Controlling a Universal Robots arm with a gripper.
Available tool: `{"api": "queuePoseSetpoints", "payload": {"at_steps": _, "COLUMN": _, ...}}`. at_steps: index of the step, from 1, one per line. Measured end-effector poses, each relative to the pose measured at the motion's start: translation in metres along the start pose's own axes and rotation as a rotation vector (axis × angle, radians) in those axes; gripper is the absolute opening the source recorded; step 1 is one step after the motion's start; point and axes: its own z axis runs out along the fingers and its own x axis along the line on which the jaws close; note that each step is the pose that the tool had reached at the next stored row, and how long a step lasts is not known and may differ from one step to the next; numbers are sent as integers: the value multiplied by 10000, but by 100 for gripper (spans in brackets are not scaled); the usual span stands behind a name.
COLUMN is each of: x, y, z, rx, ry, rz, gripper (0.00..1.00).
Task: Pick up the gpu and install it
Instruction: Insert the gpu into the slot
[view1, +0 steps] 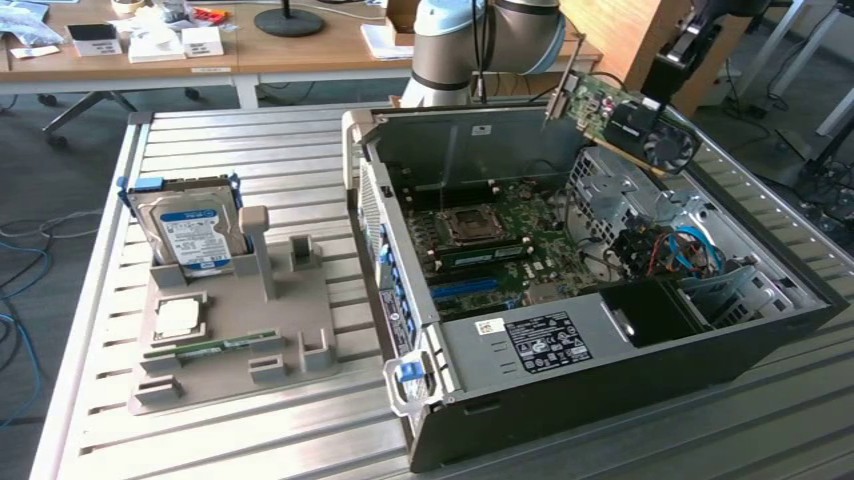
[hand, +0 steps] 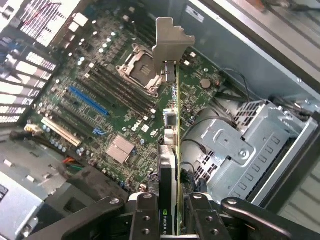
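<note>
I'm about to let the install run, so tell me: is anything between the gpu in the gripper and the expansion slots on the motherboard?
Nothing visible. The gripper holds the gpu in the air over the open case, and the blue slot on the motherboard lies bare. The cables sit off by the drive cage.

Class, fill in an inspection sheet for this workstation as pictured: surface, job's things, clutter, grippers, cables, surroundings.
Surface: slatted metal table, carrying an open computer case.
Job's things: gpu held in the air above the case, its edge facing the motherboard; not seated.
Clutter: gray holder with hard drive and memory stick.
Grippers: gripper shut on the gpu.
Cables: blue cables inside the case.
Surroundings: wooden desks behind.
</note>
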Motion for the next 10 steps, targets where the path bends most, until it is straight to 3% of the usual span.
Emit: {"api": "queuePoseSetpoints", "payload": {"at_steps": 10, "x": 0, "y": 0, "z": 2, "rx": -32, "ry": 71, "rz": -1383, "gripper": 27}}
